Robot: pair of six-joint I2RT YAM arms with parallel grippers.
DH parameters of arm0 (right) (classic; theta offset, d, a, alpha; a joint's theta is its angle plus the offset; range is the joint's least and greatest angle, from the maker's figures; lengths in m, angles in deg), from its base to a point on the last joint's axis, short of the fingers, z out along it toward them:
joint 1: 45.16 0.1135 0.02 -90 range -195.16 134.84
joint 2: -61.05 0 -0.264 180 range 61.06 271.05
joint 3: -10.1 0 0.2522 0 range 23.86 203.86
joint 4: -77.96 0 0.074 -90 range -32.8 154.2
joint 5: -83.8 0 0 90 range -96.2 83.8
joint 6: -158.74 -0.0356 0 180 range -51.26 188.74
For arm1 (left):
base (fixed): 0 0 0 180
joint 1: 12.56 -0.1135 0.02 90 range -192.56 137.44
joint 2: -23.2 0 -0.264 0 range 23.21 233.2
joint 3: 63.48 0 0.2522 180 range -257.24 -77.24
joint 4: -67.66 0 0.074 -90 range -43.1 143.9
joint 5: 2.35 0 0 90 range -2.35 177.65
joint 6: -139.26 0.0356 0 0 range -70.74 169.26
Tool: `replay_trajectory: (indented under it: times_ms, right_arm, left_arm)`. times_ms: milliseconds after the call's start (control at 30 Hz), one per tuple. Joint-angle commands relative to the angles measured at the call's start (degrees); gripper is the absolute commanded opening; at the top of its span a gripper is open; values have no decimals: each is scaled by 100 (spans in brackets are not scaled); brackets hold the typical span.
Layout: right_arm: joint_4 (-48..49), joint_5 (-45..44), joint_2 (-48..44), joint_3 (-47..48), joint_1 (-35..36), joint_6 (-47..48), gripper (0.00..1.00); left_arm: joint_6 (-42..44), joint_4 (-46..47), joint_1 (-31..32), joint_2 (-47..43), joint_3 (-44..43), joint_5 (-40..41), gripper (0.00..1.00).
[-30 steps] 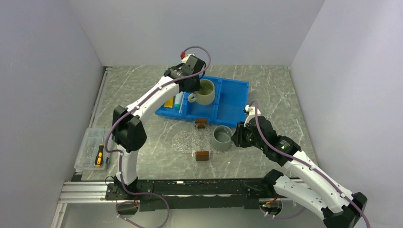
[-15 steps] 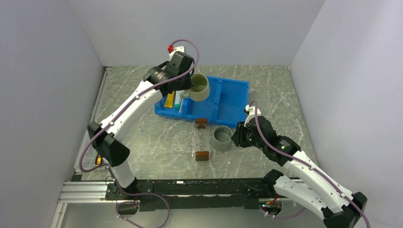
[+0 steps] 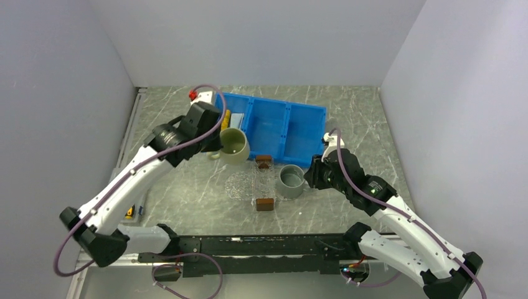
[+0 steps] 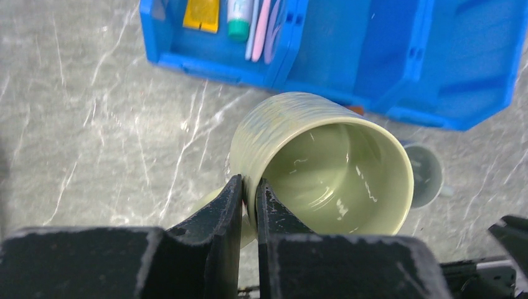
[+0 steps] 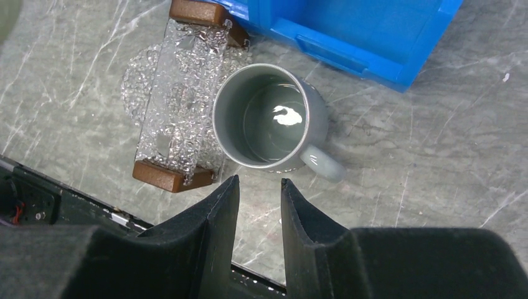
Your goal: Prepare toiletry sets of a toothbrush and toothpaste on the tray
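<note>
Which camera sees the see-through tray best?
The right wrist view: the tray lies close below, nearly whole and sharp. The top external view shows it small and faint. In the left wrist view the green mug hides nearly all of it.

The green mug (image 4: 324, 168) is showing a glossy glaze, faintly streaked outside. The grey mug (image 5: 271, 118) is reflecting light inside. The tray (image 5: 180, 93) is appearing clear and pebbled; its brown end blocks (image 5: 168, 176), possibly wood, are looking matt.

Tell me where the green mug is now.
Top view, left of centre: the green mug is pinched at its rim by the left gripper, just in front of the blue bin.
</note>
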Motion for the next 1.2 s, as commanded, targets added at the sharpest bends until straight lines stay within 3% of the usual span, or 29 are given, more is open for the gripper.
replay_trajectory:
  times_ms: [0,467,1167]
  right_arm:
    - [-85,-199,36,340,9,-56,33]
    - [-316,-589,258,453,3,-244,33]
    - [-422,-778,579,478,11,-403,33]
  left_arm:
    - [-286,554,55,-709,657,-160,0]
    - [-342,1335,56,-1409,2441,-481,0]
    - [-170,2502,55,-847,3386,-636,0]
